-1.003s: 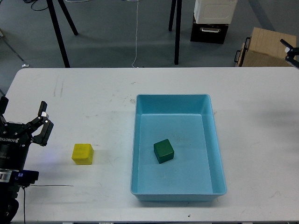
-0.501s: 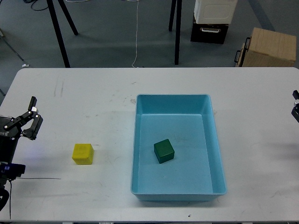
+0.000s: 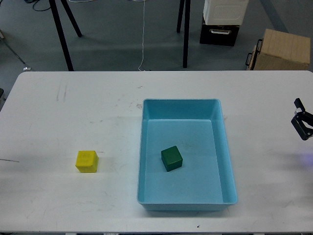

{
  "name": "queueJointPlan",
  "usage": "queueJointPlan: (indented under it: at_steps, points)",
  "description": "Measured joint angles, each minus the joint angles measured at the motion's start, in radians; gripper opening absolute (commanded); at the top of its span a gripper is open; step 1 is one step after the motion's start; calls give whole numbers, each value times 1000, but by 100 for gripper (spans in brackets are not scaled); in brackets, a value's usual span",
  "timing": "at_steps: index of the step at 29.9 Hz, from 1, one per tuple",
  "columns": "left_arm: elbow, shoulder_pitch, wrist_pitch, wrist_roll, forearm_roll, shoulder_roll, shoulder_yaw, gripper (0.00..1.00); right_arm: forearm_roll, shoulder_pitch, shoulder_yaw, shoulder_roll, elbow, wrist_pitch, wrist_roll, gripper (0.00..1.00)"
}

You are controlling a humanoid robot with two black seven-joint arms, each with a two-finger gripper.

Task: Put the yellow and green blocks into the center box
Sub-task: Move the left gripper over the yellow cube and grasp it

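Note:
A yellow block (image 3: 86, 161) lies on the white table (image 3: 73, 107), left of the light blue box (image 3: 186, 105). A green block (image 3: 171, 158) lies inside the box, on its floor near the left wall. My right gripper (image 3: 301, 122) shows at the right edge of the view, well to the right of the box; its fingers look spread, with nothing between them. My left gripper is out of view.
Beyond the table's far edge stand black stand legs (image 3: 62, 34), a wooden cabinet (image 3: 281, 49) and a white and black case (image 3: 222, 19) on the floor. A thin cable (image 3: 9, 160) pokes in at the left edge.
My left arm has drawn back left out of view. My right gripper has come down and inward along the right edge. The blocks have not moved.

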Motion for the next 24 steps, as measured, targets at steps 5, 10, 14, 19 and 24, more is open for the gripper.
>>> queueJointPlan:
  at_steps: [5, 10, 14, 19, 24]
  points:
    - [-4, -151, 0, 4, 111, 122, 193, 100, -1, 4, 15, 0, 13, 0, 1, 100]
    - [-69, -369, 55, 16, 292, 214, 499, 100, -3, 3, 27, 2, 45, 0, 1, 100]
    - [-113, -510, 83, 44, 386, 287, 748, 100, -12, 3, 32, 14, 54, 0, 1, 100]
    - [-174, -693, 81, 102, 484, 352, 1012, 100, -33, 4, 34, 29, 55, 0, 1, 100]
    - [-199, -1016, 44, 140, 562, 418, 1357, 100, -41, 4, 35, 31, 54, 0, 1, 100]
